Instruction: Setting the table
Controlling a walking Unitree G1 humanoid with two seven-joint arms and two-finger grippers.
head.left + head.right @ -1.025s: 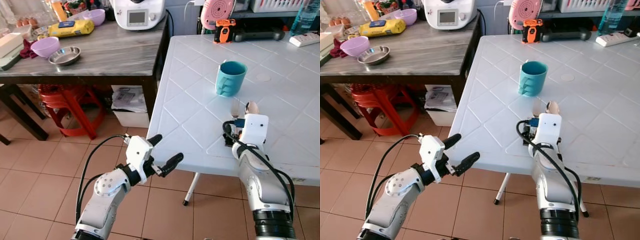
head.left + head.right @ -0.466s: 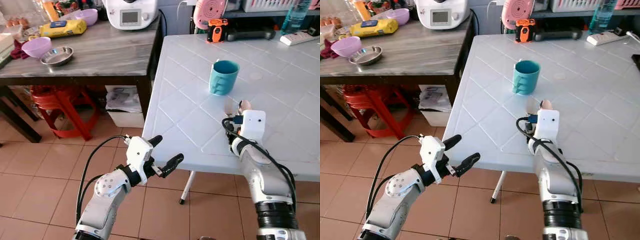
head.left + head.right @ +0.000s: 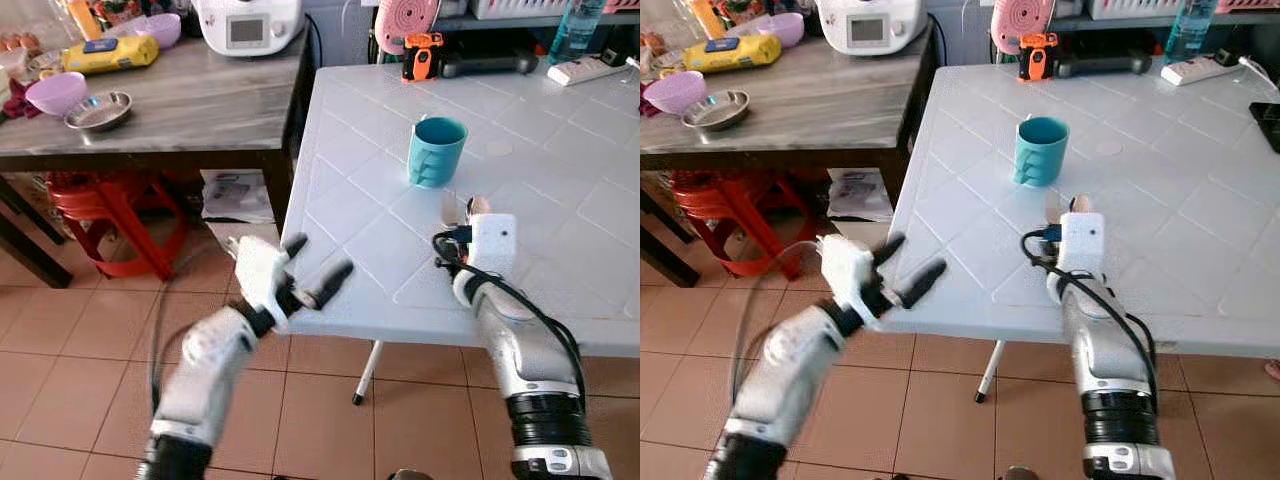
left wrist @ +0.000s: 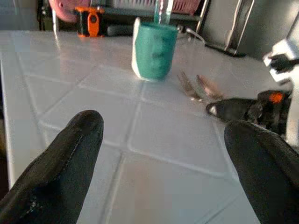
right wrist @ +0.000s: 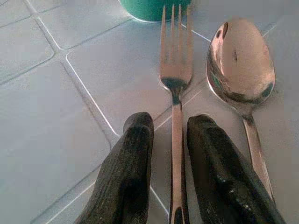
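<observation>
Right gripper point(image 5: 170, 154): jaws narrowly apart, one black finger point(image 5: 125, 172) on each side of the fork point(image 5: 175, 70) handle. The handle runs down the gap between them; whether the pads actually press on the metal cannot be told from the right wrist view — the gap looks slightly wider than the handle. The fork lies flat on the white table point(image 3: 350, 130), tines pointing toward the teal cup point(image 3: 435, 150). The spoon point(image 5: 240, 60) lies just beside the fork, bowl up, outside the jaws and roughly parallel.

In the eye views the right gripper's white wrist housing point(image 3: 490, 245) covers the jaws and the utensil handles; the tips of the fork and spoon show past it, between the housing and the cup. The right arm rests low over the near part of the table.

Left gripper point(image 3: 305, 270): jaws wide apart, holding nothing, hovering at the table's near left edge, its fingertips over the tabletop. It is blurred in both eye views. The left wrist view looks across the tabletop between its two fingers and shows the cup upright, the fork and spoon lying before it, and the right gripper's dark fingertips at their handles.

Behind the white table's left side stands a wooden table point(image 3: 180, 110) carrying a steel bowl point(image 3: 98, 110), a purple bowl point(image 3: 55, 93) and a white appliance point(image 3: 248, 22).
</observation>
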